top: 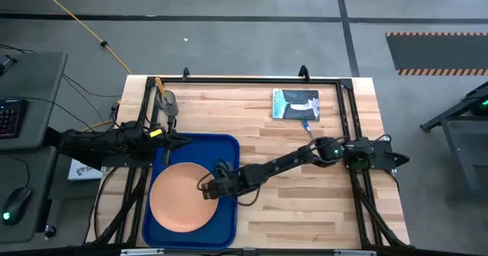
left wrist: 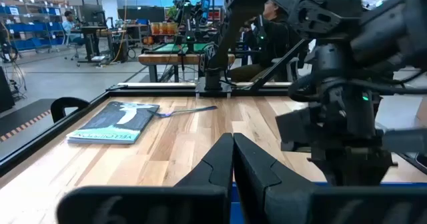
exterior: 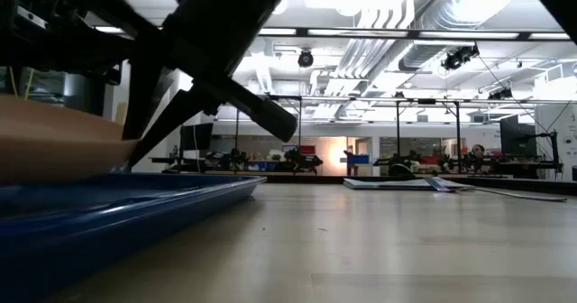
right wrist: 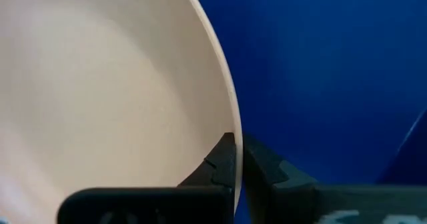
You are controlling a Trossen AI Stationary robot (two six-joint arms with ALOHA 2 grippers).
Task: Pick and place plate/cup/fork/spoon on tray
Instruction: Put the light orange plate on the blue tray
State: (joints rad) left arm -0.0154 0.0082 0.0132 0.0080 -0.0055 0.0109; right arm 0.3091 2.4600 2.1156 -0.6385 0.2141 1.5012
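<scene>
The salmon-orange plate (top: pixel 177 196) lies on the blue tray (top: pixel 221 145) at the table's near left. My right gripper (top: pixel 207 187) is shut on the plate's right rim. My left gripper (top: pixel 181 140) is shut and empty, high over the tray's far edge. The dark grey cup (top: pixel 167 100) stands at the far left of the table, with the yellow-handled spoon (top: pixel 158 84) standing in it. The teal fork (top: pixel 307 124) lies just near of the teal book (top: pixel 295 104) at the far right; it also shows in the left wrist view (left wrist: pixel 189 110). My right gripper pinches the plate's rim (right wrist: pixel 230 127) on the side toward the table's right edge, one finger inside the plate and one outside over the tray. The fingers reach in from the table's right, slanting down. Whether the plate's held edge is lifted off the tray, I cannot tell.
The book also shows in the left wrist view (left wrist: pixel 113 122). Black frame rails run along the table's far edge (top: pixel 244 79) and both sides. Bare wood lies between the tray and the right arm's base (top: pixel 366 153).
</scene>
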